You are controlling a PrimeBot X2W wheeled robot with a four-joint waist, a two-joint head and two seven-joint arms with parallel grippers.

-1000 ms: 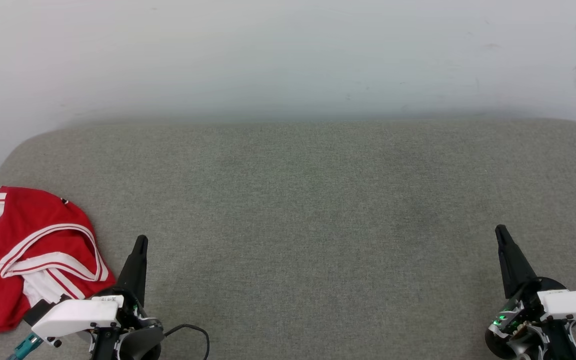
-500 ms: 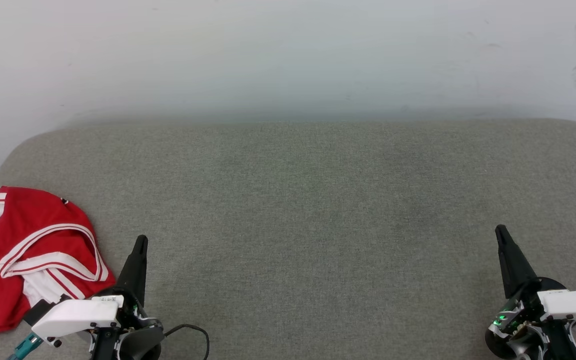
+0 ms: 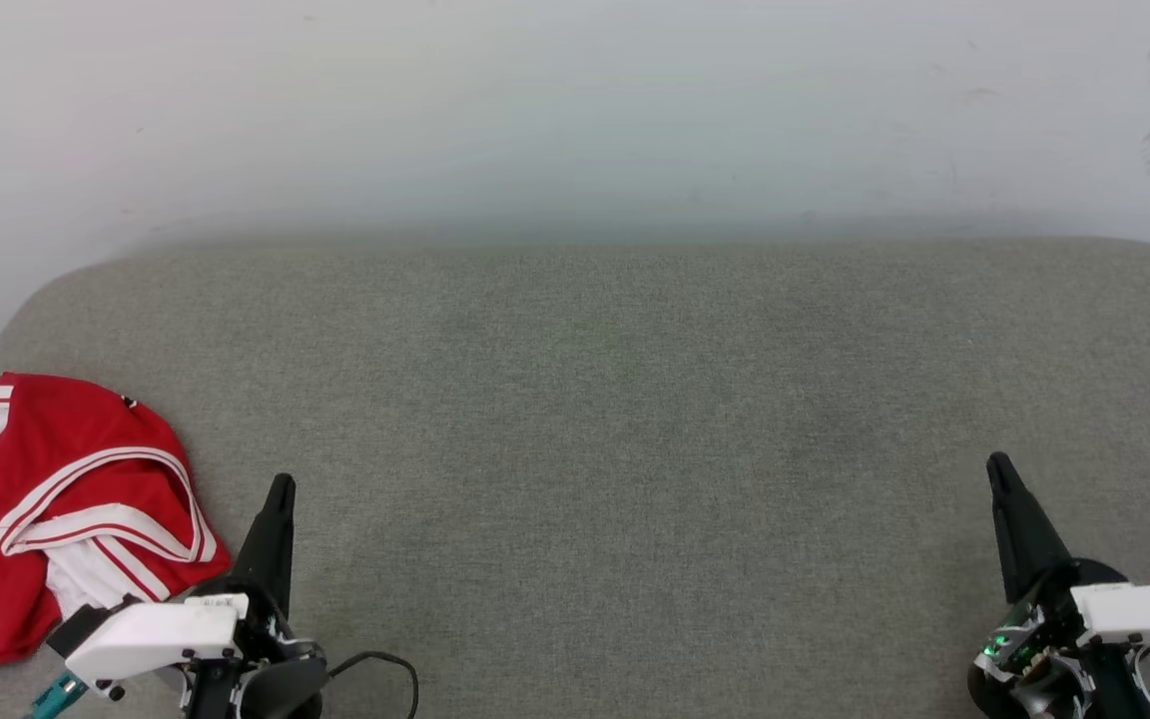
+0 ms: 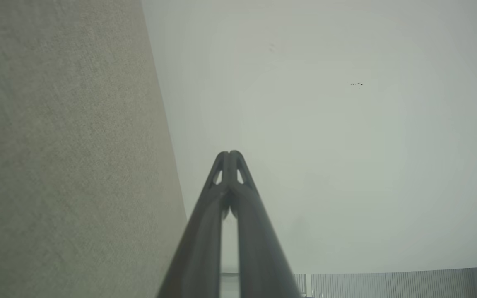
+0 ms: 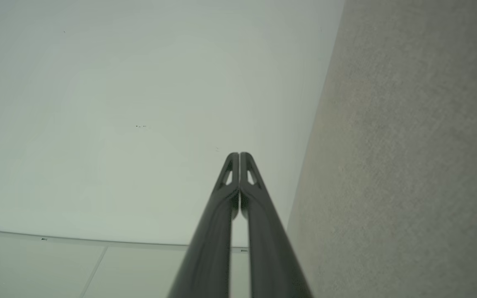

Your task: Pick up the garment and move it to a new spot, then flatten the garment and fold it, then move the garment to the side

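Plainly, both pairs of jaws are pressed together with nothing between them. In the left wrist view the left gripper (image 4: 230, 154) has its 2 dark fingers meeting at the tips, with a slim gap lower down. They point toward a pale wall (image 4: 346, 145), with the grey fabric surface (image 4: 56, 165) on that view's left. The right gripper (image 5: 239, 154) looks the same in the right wrist view: 2 fingers touching at the tips, empty, with the grey fabric on that view's right.

From the head view, the left gripper sits at the lower left and the right gripper at the lower right. Both are over the near part of the surface, well apart, with fingers pointing away from the robot. The garment (image 3: 56, 499) lies crumpled at the surface's left edge, just beside the left gripper and clear of its fingertips. It is red, with white sleeve fabric and white-and-red striped trim showing. A black cable (image 3: 390, 661) loops by the left wrist.
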